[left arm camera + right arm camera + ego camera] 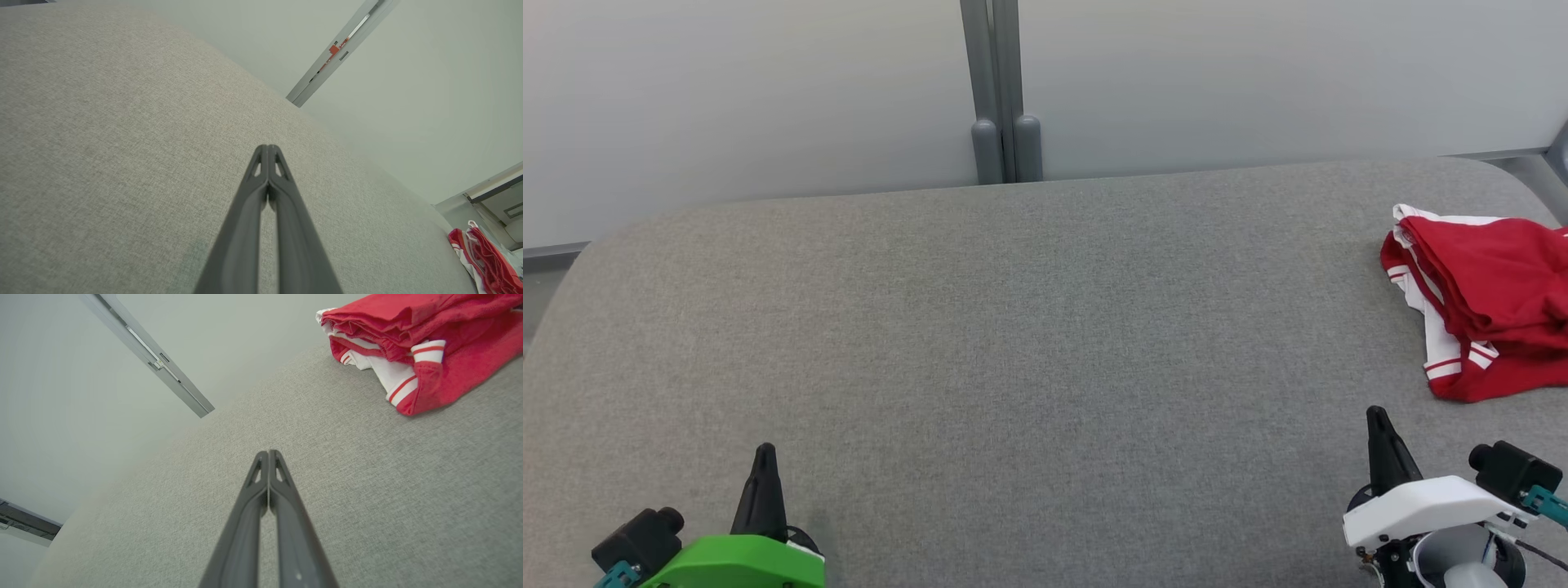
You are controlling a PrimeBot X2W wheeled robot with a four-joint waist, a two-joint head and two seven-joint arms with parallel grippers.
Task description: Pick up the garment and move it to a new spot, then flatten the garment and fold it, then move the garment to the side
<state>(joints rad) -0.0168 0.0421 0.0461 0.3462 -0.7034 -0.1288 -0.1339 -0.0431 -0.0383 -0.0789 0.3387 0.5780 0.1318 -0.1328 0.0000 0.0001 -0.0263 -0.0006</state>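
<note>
Red fabric garment with white striped trim lies folded on the grey fabric-covered desk. It sits ahead of the right hand and off to its right, near but not touching. Left hand is well apart from it, so the right arm looks like the closer reach. Both hands pinched fully closed, holding nothing. Long axis probably runs fore-aft from the hand, but the frame edge cuts the pile. No readable labels or writing.

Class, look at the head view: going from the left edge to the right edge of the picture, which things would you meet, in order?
left gripper → grey partition post → red and white garment
</note>
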